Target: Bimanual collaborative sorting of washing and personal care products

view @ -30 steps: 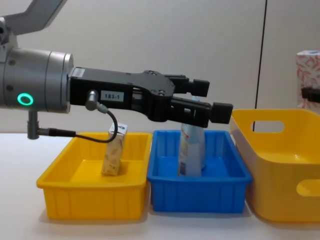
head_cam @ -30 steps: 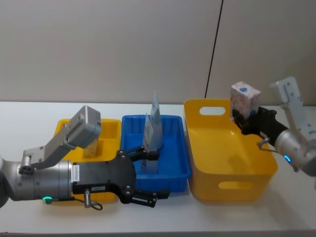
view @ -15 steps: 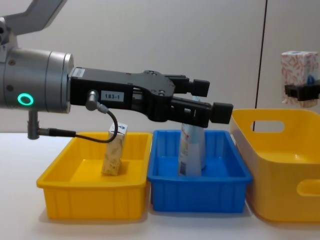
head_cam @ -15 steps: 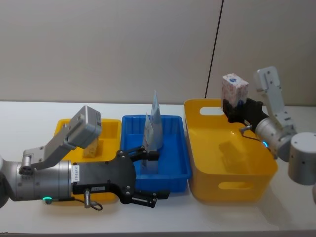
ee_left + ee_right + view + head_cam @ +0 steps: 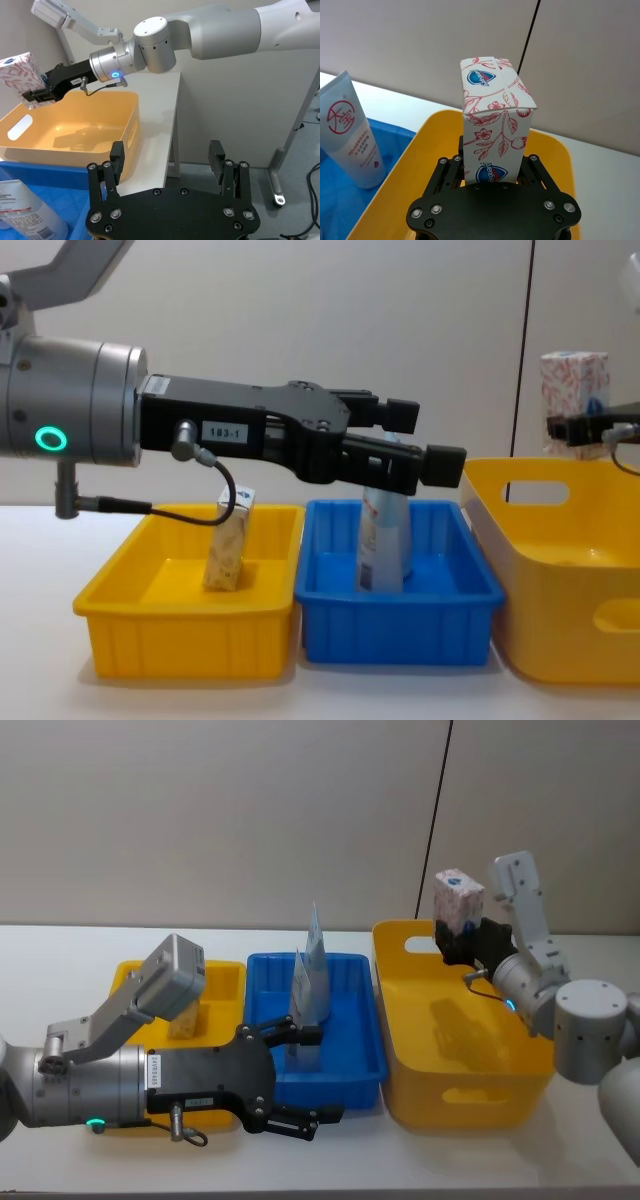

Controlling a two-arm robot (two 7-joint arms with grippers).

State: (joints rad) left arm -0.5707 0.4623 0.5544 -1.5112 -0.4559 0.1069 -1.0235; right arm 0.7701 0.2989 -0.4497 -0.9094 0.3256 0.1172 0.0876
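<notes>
A white box with red floral print [image 5: 459, 898] hangs upright above the far rim of the large yellow bin [image 5: 470, 1092], with my right gripper [image 5: 462, 942] shut on its lower part. In the right wrist view the box [image 5: 492, 120] rises from between the fingers of the right gripper [image 5: 492, 165]. Pale-blue tubes [image 5: 312, 975] stand in the blue bin [image 5: 360, 1055]. My left gripper [image 5: 310, 1077] is open over that bin's front, near the tubes, holding nothing. A small tan pack [image 5: 186, 1018] stands in the small yellow bin [image 5: 225, 975].
The three bins sit side by side on a white table [image 5: 60, 945], whose right edge lies just past the large yellow bin. A wall stands close behind. The large yellow bin's inside [image 5: 75, 135] holds nothing visible.
My right gripper has carried the floral box leftward, from the large yellow bin's right side to above its far rim. The left arm has not moved.
</notes>
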